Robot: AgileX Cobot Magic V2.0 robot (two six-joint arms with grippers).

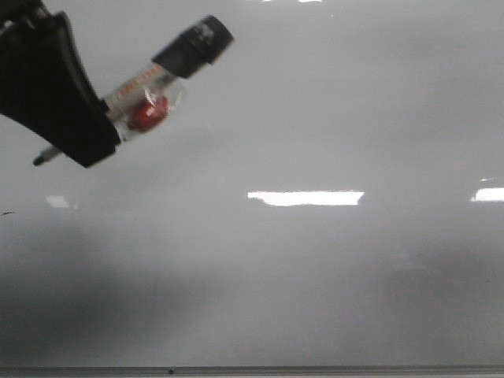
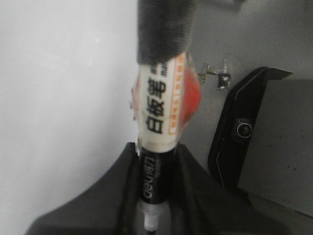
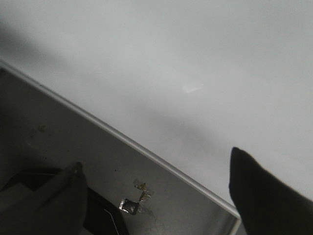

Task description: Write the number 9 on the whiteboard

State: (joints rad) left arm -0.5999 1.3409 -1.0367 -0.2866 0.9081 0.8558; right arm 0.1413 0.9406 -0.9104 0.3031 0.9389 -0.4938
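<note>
The whiteboard [image 1: 315, 118] is glossy pale grey and fills the front view. No number 9 shows on it; only a tiny black dash [image 1: 6, 213] sits at the left edge. My left gripper [image 1: 88, 146] is at the upper left, shut on a whiteboard marker [image 1: 150, 98] with a black end, white label and red patch. Its tip [image 1: 37, 160] points down-left over the board; I cannot tell whether it touches. The left wrist view shows the marker [image 2: 161, 103] between my fingers [image 2: 195, 196]. My right gripper [image 3: 156, 159] is open and empty over the board's edge strip [image 3: 122, 137].
Bright light reflections [image 1: 305, 198] lie across the board. The board's thin grey edge [image 1: 315, 369] runs along the front. A black device with a lens [image 2: 239, 129] and a bit of tape [image 3: 132, 205] sit on the grey table beside the board.
</note>
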